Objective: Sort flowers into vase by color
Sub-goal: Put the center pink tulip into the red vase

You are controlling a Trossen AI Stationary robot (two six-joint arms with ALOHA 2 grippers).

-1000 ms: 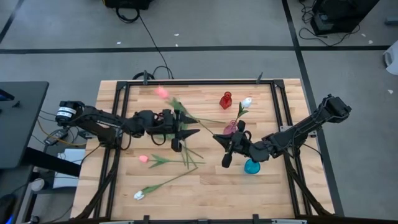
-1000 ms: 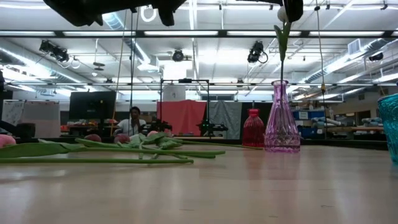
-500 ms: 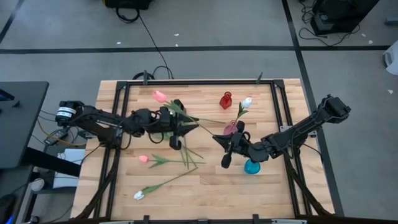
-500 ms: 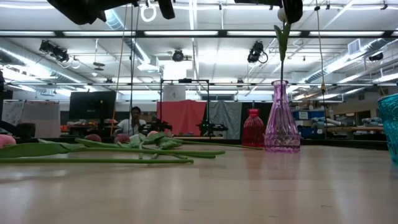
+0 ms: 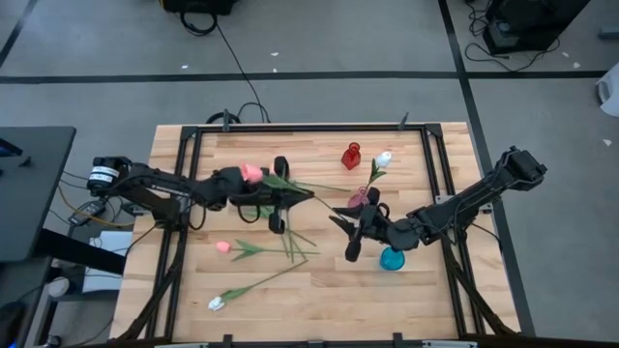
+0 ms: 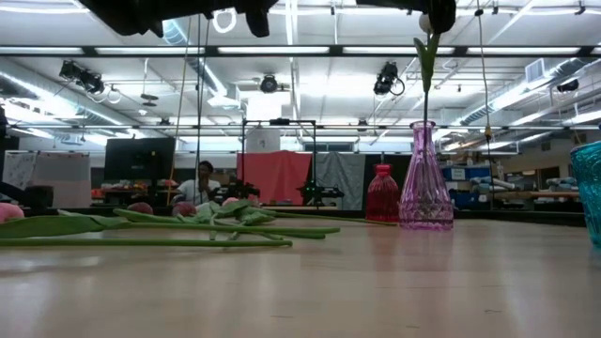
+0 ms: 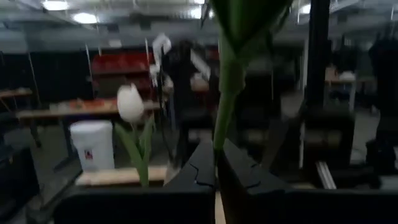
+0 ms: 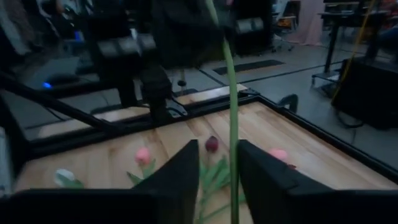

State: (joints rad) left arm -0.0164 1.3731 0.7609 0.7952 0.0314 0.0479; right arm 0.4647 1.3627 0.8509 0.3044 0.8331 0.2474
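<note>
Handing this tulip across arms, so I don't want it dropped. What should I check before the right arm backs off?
1. Left gripper shut on the pink tulip stem: ok.
2. Right gripper open: ok.
3. Stem clear of the right fingers: cannot tell; it runs between them.
4. Pink vase free for it: not ok, a white tulip stands in it.
5. Red vase upright: ok.
</note>
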